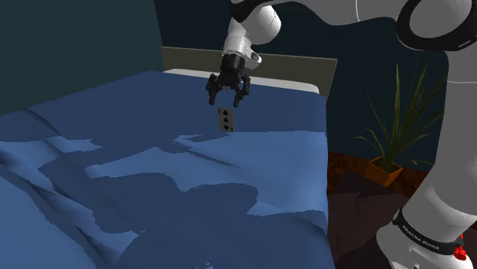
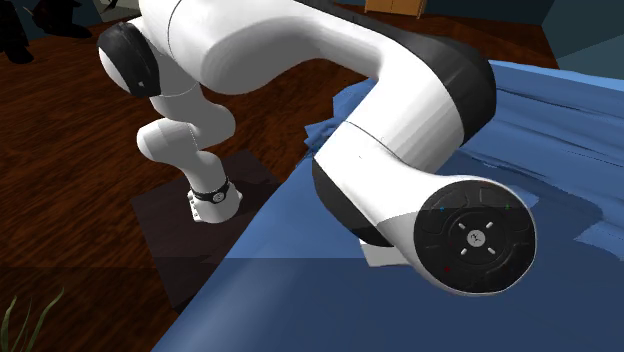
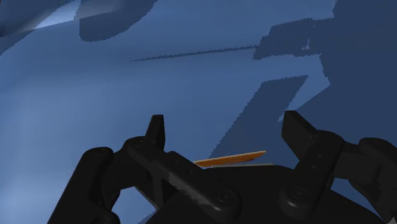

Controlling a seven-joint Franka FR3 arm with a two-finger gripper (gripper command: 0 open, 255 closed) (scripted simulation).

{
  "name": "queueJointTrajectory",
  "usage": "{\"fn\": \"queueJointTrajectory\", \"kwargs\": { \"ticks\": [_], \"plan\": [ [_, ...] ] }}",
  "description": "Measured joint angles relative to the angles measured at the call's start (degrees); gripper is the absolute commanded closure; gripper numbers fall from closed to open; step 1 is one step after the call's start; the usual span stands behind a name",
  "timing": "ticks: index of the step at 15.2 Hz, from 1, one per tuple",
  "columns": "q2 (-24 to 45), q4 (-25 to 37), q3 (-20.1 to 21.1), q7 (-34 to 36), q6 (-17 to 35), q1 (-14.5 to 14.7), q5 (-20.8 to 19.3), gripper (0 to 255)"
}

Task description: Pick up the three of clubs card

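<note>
The three of clubs card (image 1: 225, 120) shows its white face with black pips, upright just below my gripper (image 1: 225, 102) over the blue bed cover (image 1: 153, 176). I cannot tell whether the card touches the cover. My gripper is open, its fingers spread wide and pointing down. In the wrist view the card (image 3: 230, 159) appears edge-on as a thin orange line, close to the palm, between the two fingers (image 3: 156, 127) and touching neither. The gripper (image 3: 224, 124) has the blue cover (image 3: 191, 83) beneath it.
A grey headboard (image 1: 306, 67) and a white strip of bedding (image 1: 283, 82) lie behind the gripper. The bed edge drops off at the shoulder view's right, where a potted plant (image 1: 388, 164) stands on a dark wood floor (image 2: 80, 150). My arm (image 2: 400, 130) looms over the bed corner.
</note>
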Motion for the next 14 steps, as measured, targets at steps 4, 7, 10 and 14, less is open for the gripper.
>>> {"fn": "queueJointTrajectory", "kwargs": {
  "ticks": [4, 7, 10, 14],
  "plan": [
    [0.87, -1.91, -0.15, -0.80, 2.32, 0.06, 0.35, 0],
    [1.18, -3.60, -0.21, -1.86, 3.97, 0.13, 0.39, 0],
    [1.21, -3.84, -0.19, -2.02, 4.31, 0.18, 0.43, 255],
    [1.24, -3.77, -0.19, -2.03, 4.33, 0.18, 0.43, 255]
  ]
}}
